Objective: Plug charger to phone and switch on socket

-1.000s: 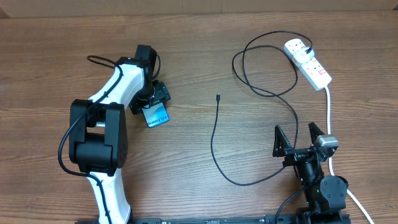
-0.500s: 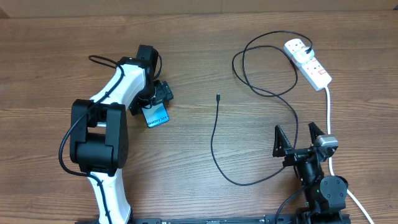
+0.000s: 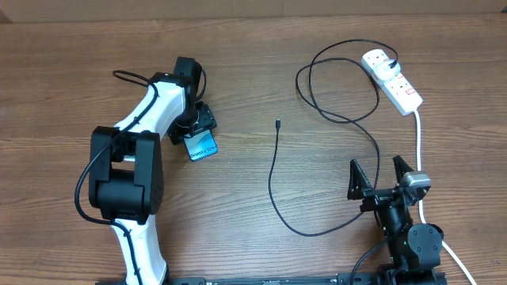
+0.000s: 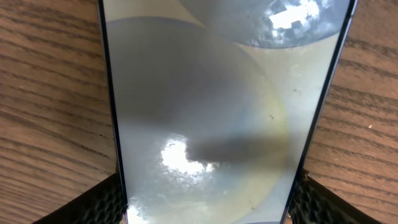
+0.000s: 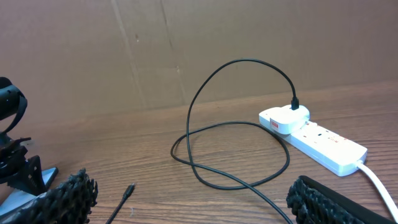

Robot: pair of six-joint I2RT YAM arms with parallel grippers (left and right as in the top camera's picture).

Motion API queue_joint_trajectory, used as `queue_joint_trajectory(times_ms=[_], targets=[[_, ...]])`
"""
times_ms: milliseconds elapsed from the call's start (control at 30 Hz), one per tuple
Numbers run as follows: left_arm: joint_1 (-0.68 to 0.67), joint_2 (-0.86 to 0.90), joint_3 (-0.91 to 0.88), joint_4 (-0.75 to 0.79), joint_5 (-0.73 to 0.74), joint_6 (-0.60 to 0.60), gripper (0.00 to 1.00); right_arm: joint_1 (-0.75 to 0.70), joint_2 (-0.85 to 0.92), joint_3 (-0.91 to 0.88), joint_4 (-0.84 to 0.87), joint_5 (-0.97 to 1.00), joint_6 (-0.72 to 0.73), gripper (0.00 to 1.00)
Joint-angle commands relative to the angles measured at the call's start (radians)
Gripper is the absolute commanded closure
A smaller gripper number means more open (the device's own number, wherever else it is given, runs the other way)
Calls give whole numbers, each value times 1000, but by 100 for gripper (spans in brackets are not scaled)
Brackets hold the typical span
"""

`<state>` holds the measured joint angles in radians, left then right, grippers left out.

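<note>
Overhead view is bright, even and diffuse, sharp edge to edge, with only soft short shadows on the table [image 3: 253, 47] under both arms. In the left wrist view the phone [image 4: 205, 93] screen between the left gripper [image 4: 205, 208] tips is washed grey-yellow, with white glare blotches just ahead of the tips and far ahead, a dark shadow smear beside the near one, and fingertips [image 4: 93, 202] soft and dark. Right wrist view is dimmer and warm; right gripper [image 5: 199, 196] tips are blurred up close, socket [image 5: 311, 134] and charger [image 5: 249, 60] beyond them fairly crisp.
</note>
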<state>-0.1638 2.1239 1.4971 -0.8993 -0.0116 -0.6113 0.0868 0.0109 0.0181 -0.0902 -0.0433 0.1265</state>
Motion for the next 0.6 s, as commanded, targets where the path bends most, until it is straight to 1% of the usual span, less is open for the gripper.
queue_joint_trajectory(times_ms=[0, 33, 133, 400, 467, 567], targets=[[1, 80, -63, 4, 0, -9, 35, 5, -8, -10, 6, 13, -3, 0], [1, 80, -63, 7, 0, -9, 37, 5, -8, -10, 6, 13, -3, 0], [1, 80, -63, 10, -7, -9, 38, 5, -8, -10, 6, 13, -3, 0], [2, 80, -61, 10, -18, 16, 37, 5, -8, -10, 7, 13, -3, 0], [8, 79, -51, -4, -14, 29, 37, 5, -8, -10, 6, 13, -3, 0], [31, 79, 0, -63, -10, 29, 39, 5, -8, -10, 6, 13, -3, 0]])
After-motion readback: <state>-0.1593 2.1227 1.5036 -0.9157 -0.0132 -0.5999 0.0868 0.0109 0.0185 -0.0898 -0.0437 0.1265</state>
